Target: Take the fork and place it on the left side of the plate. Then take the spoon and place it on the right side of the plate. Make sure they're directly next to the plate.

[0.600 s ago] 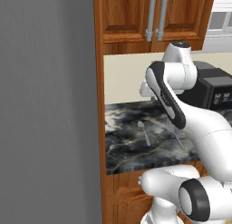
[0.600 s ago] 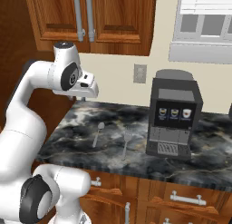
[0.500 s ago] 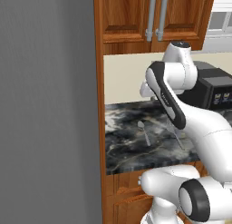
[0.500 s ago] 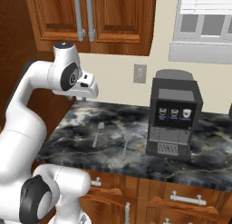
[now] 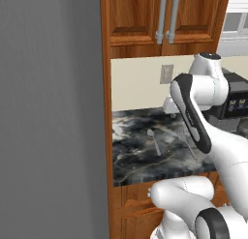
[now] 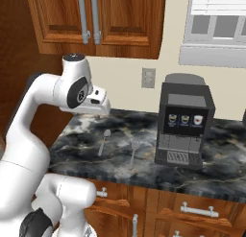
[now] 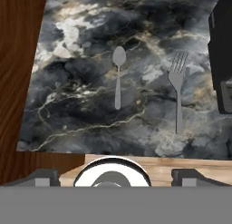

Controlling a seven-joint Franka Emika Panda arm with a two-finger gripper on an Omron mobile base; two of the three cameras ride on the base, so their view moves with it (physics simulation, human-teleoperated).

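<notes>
The spoon lies flat on the dark marble counter, its bowl pointing away from the front edge. The fork lies parallel to it, a short way to its right, tines also pointing away. In the right base view the spoon is left of the fork, and in the left base view the spoon lies clear while the arm is just right of the fork. My gripper hovers high above the counter's front part, open, with nothing between its fingertips. The plate is out of view.
A black coffee machine stands on the counter just right of the fork. A wooden cabinet side and grey wall bound the counter on the left. Wall cabinets hang above, and drawers sit below the front edge.
</notes>
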